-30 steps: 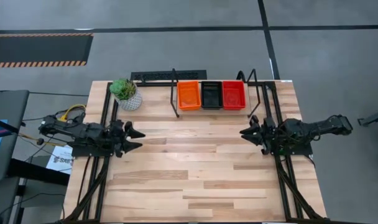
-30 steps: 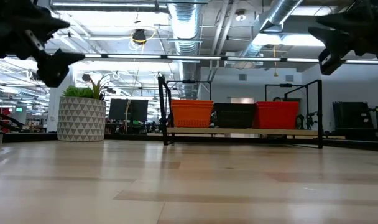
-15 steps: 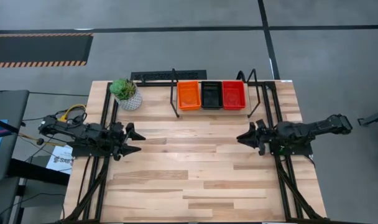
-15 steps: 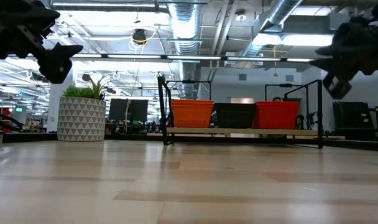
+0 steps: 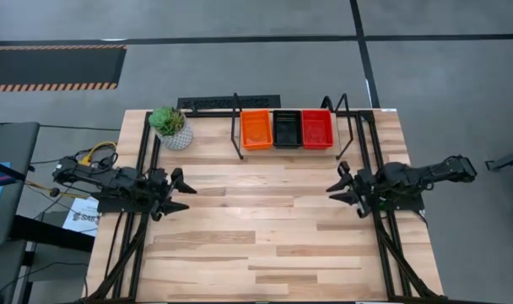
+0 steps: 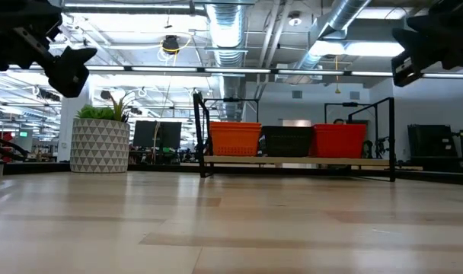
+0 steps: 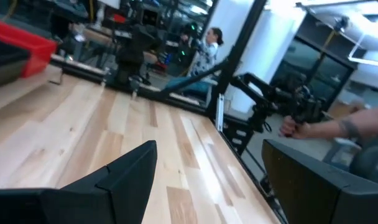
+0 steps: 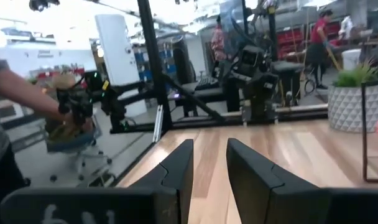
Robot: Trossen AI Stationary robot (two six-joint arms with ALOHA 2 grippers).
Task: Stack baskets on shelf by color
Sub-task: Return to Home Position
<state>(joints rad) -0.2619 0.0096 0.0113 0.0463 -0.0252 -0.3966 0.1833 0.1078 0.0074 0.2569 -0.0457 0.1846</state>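
Three stacks of baskets stand side by side on the shelf (image 5: 238, 139) at the table's far edge: orange (image 5: 256, 129), black (image 5: 287, 128) and red (image 5: 317, 128). In the low view, orange (image 6: 234, 138), black (image 6: 288, 141) and red (image 6: 339, 140) rest on the wood board (image 6: 292, 160). How many are in each stack does not show. My left gripper (image 5: 180, 192) hovers open near the table's left edge. My right gripper (image 5: 336, 189) hovers near the right edge, its fingers a narrow gap apart (image 8: 209, 168). Both hold nothing and point at each other across the table.
A white patterned plant pot (image 5: 172, 128) stands at the far left, beside the shelf. Bare wood tabletop (image 5: 256, 219) lies between the two grippers and toward the near edge. A person's hand (image 7: 319, 127) and arm (image 8: 27, 81) show beyond the table's sides.
My right gripper dipped toward the table and moved a little toward its middle, then rose again and drew back toward the right edge. My left gripper shifted slightly toward the near edge. The baskets have stayed where they were.
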